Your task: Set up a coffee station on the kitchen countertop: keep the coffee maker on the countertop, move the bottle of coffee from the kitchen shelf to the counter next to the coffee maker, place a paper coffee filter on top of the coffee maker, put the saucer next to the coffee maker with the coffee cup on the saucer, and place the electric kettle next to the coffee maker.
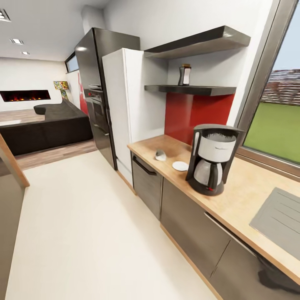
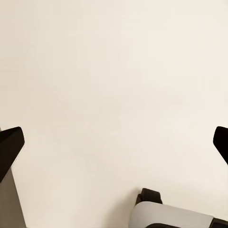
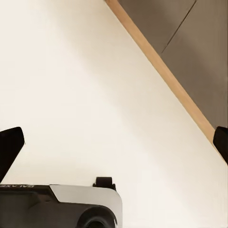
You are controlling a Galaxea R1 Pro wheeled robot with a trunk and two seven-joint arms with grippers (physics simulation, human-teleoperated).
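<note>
The coffee maker stands on the kitchen countertop, black with a grey front and a silvery carafe. Just left of it lies the white saucer. Further left sits a small whitish object; I cannot tell whether it is the coffee cup or the paper coffee filter. The bottle of coffee stands on the lower kitchen shelf, above a red backsplash. The electric kettle is out of view. My left gripper and right gripper both hang open over the cream floor, holding nothing.
A second black shelf hangs higher up. A white tall cabinet and a black fridge end the counter run at the left. A grey sink drainer lies right of the coffee maker. Another counter edge juts in at left. The robot base is below.
</note>
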